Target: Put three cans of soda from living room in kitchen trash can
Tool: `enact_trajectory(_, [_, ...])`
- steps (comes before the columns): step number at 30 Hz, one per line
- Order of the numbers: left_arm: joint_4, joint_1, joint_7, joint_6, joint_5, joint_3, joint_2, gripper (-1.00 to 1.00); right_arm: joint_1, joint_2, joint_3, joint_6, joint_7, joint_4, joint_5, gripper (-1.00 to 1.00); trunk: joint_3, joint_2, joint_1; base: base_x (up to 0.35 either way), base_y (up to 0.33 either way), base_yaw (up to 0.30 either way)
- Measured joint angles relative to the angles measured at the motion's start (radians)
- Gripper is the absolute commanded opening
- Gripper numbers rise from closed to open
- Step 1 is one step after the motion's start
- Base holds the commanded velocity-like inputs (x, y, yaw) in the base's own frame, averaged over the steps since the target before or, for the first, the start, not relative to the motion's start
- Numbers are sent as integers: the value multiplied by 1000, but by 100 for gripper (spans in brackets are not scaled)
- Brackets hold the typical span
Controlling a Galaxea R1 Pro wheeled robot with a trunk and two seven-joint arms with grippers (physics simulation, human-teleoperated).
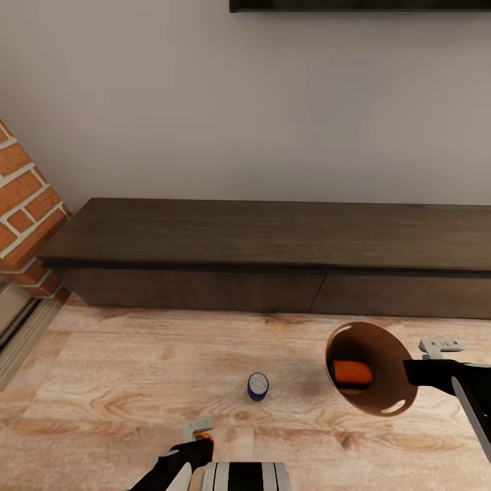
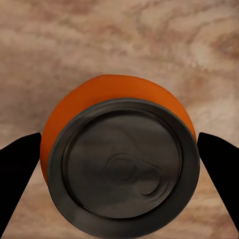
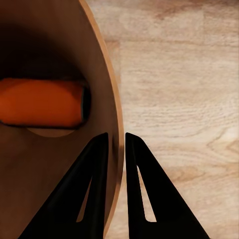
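My right gripper (image 1: 411, 372) is shut on the rim of the tash can (image 1: 382, 341), one finger inside and one outside (image 3: 116, 137). The bin hangs tilted above the floor with its tan mouth toward me. An orange can of soda (image 1: 352, 374) lies on its side within it (image 3: 42, 102). A blue can of soda (image 1: 258, 386) stands upright on the wood floor, left of the bin. Low at the front, my left gripper (image 1: 199, 436) is shut on another orange can of soda (image 2: 117, 94), a black finger (image 2: 17, 169) pressed against each side, its grey top facing the wrist camera.
A long low dark-wood cabinet (image 1: 273, 239) runs along the wall behind the blue can. A red brick fireplace (image 1: 24, 198) stands at the left, and the TV's lower edge (image 1: 361, 5) shows at the top. Light wood floor (image 1: 136, 368) spreads in front of me.
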Motion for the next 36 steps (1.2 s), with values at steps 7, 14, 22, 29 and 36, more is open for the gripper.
enact_trajectory(7, [0, 1, 0, 0, -6, -2, 0, -100, 0, 1, 0, 0, 0, 0, 6, -100, 4, 0, 0, 0, 0, 0])
enact_trajectory(14, [-1, 1, 0, 0, -9, -6, 0, -100, 0, 1, 1, -1, -1, 0, 7, -100, 31, 2, -4, 0, 0, 0])
enact_trajectory(22, [-2, 1, -2, 1, -9, -6, 1, -100, 1, 1, 2, 0, 0, 0, 4, -100, 62, 4, -7, 0, 0, 0])
enact_trajectory(29, [-9, 1, -3, 2, -9, -6, 3, -100, 1, 1, 5, 0, 0, 0, 9, -100, 89, 5, -10, 0, 0, 0])
enact_trajectory(36, [-11, 1, -4, 4, -7, -7, 6, -100, 1, 1, 10, 0, 0, 1, 12, -100, 116, 7, -14, 0, 0, 0])
